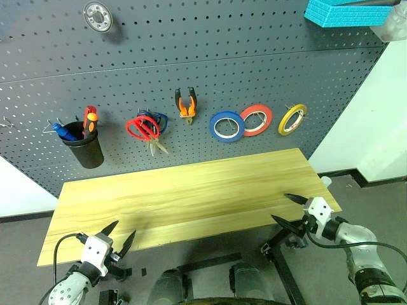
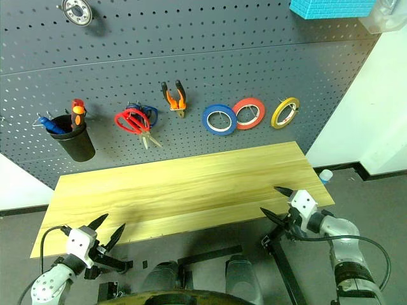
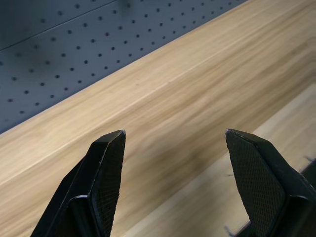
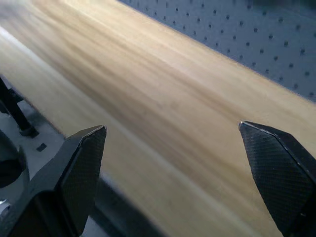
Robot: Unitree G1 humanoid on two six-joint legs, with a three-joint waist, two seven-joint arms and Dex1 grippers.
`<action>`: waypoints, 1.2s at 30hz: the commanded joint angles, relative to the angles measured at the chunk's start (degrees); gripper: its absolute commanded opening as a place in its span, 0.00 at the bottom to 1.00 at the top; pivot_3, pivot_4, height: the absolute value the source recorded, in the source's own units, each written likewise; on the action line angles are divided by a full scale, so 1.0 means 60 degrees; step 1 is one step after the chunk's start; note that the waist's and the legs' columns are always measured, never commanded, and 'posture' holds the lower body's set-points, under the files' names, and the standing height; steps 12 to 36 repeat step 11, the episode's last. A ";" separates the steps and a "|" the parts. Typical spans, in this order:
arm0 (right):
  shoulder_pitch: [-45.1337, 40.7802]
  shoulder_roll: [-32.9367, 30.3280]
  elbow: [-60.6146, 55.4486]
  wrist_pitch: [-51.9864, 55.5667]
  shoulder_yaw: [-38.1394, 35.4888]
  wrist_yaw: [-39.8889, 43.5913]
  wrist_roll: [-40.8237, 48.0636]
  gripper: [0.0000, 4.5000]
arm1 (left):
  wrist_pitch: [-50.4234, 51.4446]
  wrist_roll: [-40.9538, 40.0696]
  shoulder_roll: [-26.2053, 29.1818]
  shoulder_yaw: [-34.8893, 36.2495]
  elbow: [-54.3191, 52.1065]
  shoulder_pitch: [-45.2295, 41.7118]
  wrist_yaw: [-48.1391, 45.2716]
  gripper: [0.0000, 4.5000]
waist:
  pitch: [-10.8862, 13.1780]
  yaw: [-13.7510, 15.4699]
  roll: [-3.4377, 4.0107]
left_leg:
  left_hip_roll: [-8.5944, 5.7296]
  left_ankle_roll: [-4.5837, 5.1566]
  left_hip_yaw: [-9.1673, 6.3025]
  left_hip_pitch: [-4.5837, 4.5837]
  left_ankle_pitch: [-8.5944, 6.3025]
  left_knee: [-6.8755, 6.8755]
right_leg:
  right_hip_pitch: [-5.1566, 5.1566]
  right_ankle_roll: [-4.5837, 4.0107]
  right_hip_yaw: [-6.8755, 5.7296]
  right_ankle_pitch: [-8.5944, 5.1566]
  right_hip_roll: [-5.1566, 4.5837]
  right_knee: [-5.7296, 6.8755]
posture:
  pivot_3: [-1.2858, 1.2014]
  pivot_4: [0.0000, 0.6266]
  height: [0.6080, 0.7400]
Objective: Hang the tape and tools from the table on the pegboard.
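Note:
The yellow tape (image 1: 292, 119) hangs on a hook at the right of the dark grey pegboard (image 1: 191, 57). The red-handled scissors (image 1: 143, 128) and the orange-and-black pliers (image 1: 186, 103) hang near its middle. Red and orange handles (image 1: 89, 118) stick out of a black cup (image 1: 84, 147) at the left. The wooden table (image 1: 191, 190) lies bare below. My left gripper (image 1: 125, 227) stands open and empty at the table's front left edge, its fingertips (image 3: 111, 148) apart over the wood. My right gripper (image 1: 280, 206) is wide open and empty at the front right corner, its fingers (image 4: 81, 163) over the table edge.
A blue roll (image 1: 226, 126) and a red-orange roll (image 1: 256, 119) hang between the pliers and the yellow tape. Blue-handled scissors (image 1: 160, 121) sit behind the red ones. A round metal disc (image 1: 97, 16) and a cyan box (image 1: 343, 11) are high on the board.

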 commanded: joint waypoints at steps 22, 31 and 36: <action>0.0330 -0.0031 -0.2318 0.1470 0.0141 -0.0297 0.0126 1.00 | -0.0247 0.0206 0.0027 -0.0255 0.0010 -0.0063 0.0147 0.75 | -0.0007 0.0076 0.0025 | 0.0077 -0.0022 0.0012 -0.0039 -0.0029 0.0021 | -0.0033 -0.0016 -0.0028 -0.0007 0.0059 -0.0135 | 0.51 0.09 1.00; 0.0330 -0.0031 -0.2318 0.1470 0.0141 -0.0297 0.0126 1.00 | -0.0247 0.0206 0.0027 -0.0255 0.0010 -0.0063 0.0147 0.75 | -0.0007 0.0076 0.0025 | 0.0077 -0.0022 0.0012 -0.0039 -0.0029 0.0021 | -0.0033 -0.0016 -0.0028 -0.0007 0.0059 -0.0135 | 0.51 0.09 1.00; 0.0330 -0.0031 -0.2318 0.1470 0.0141 -0.0297 0.0126 1.00 | -0.0247 0.0206 0.0027 -0.0255 0.0010 -0.0063 0.0147 0.75 | -0.0007 0.0076 0.0025 | 0.0077 -0.0022 0.0012 -0.0039 -0.0029 0.0021 | -0.0033 -0.0016 -0.0028 -0.0007 0.0059 -0.0135 | 0.51 0.09 1.00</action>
